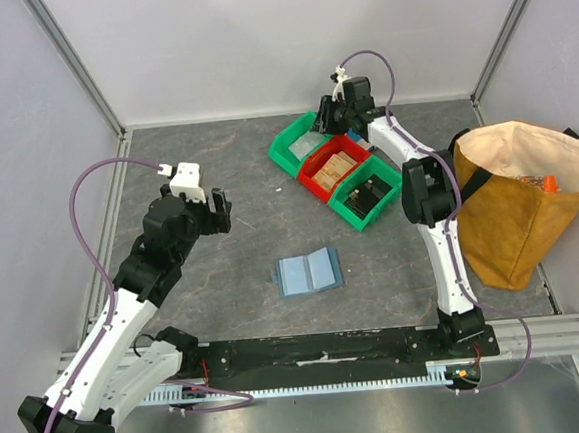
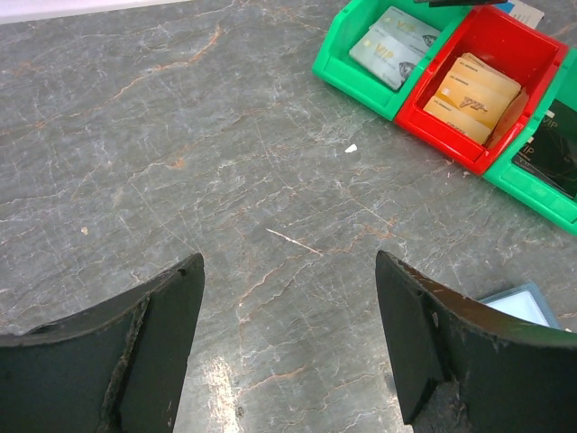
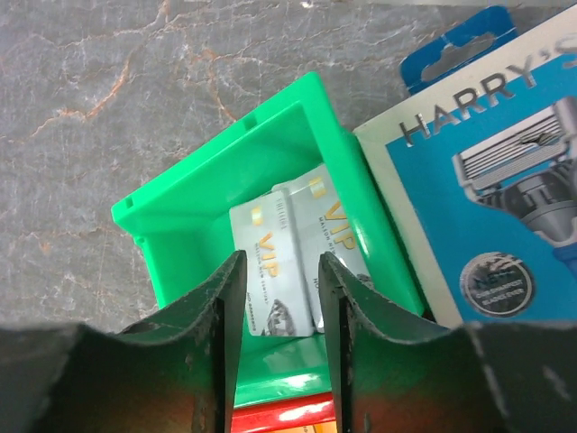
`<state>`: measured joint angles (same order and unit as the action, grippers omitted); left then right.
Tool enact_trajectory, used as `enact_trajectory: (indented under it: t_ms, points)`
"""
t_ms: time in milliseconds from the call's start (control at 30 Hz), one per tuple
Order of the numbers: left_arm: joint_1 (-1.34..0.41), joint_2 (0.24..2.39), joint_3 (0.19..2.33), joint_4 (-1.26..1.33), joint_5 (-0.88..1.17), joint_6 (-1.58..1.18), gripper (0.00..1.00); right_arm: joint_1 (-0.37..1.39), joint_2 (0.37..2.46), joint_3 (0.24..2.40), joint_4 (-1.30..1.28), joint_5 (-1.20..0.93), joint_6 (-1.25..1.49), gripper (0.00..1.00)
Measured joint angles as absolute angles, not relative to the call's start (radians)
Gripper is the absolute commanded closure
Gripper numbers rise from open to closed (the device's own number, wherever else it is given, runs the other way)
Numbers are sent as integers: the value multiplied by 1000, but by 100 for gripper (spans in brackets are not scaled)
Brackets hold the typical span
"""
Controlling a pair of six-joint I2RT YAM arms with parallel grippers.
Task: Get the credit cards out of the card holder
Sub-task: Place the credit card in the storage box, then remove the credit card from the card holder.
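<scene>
2 pale grey credit cards (image 3: 257, 239) found flat inside the far green bin (image 3: 194, 180), by the far edge of the table (image 1: 256, 179), right of centre. Directly above them, right gripper (image 3: 279, 271): jaws parted to a narrow gap, nothing between. Toward the left edge, left gripper (image 2: 288, 262): jaws wide apart, empty, held above the surface. Near the middle of the near edge, card holder (image 1: 309, 272): spread open, touched by neither gripper; cannot tell whether its pockets hold more cards.

Risks:
- May knock the bin wall on lifting away, given tight clearance.
- May drag a glossy card out if it clings to a pad.
- May skate the soft holder across the slick top under a 1-handed pull.

Materials: thin, glossy, round-cornered cards; rigid moulded plastic bin; soft slate-blue bifold; hard, veined, stone-look tabletop.
</scene>
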<state>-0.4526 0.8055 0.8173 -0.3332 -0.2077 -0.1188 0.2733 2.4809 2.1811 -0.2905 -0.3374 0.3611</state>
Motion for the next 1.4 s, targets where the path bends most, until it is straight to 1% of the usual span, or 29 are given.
enact_trajectory:
  t_ms: [100, 267, 333, 433, 500, 533, 567, 733, 833, 967, 1100, 1167, 1233, 1333, 1400]
  points:
    - [-453, 805, 817, -333, -207, -119, 18, 268, 2464, 2157, -268, -315, 358, 45]
    - [-453, 814, 817, -334, -185, -127, 17, 263, 2330, 2019, -274, -275, 339, 37]
    - [-453, 826, 818, -335, -164, -142, 17, 263, 2251, 1949, -278, -266, 331, 32]
    - [-453, 863, 820, -346, -104, -186, 16, 268, 2082, 1811, -281, -255, 314, 31]
    - [-453, 884, 820, -358, -51, -225, 11, 282, 1950, 1708, -278, -241, 303, 29]
    - [-453, 893, 820, -366, -17, -248, 11, 294, 1882, 1657, -269, -233, 297, 29]
    - [-453, 900, 820, -369, 15, -271, 10, 311, 1807, 1600, -261, -224, 292, 27]
    - [-462, 913, 788, -366, 142, -382, 10, 459, 1529, 1370, -218, -175, 272, 26]
    - [-492, 930, 730, -358, 182, -447, 10, 562, 1432, 1232, -202, -154, 274, 25]
    - [-547, 957, 616, -334, 196, -525, 11, 674, 1378, 1071, -202, -113, 289, 25]
    - [-593, 978, 517, -290, 190, -596, 14, 789, 1372, 942, -196, -40, 311, 21]
    - [-613, 999, 491, -261, 185, -623, 16, 851, 1373, 896, -196, -3, 323, 15]
    - [-636, 1023, 471, -223, 173, -646, 20, 905, 1382, 879, -195, 31, 328, 12]
    - [-659, 1056, 451, -177, 157, -669, 32, 984, 1422, 879, -174, 91, 331, 11]
    - [-667, 1079, 442, -155, 147, -678, 44, 1031, 1463, 880, -160, 130, 331, 11]
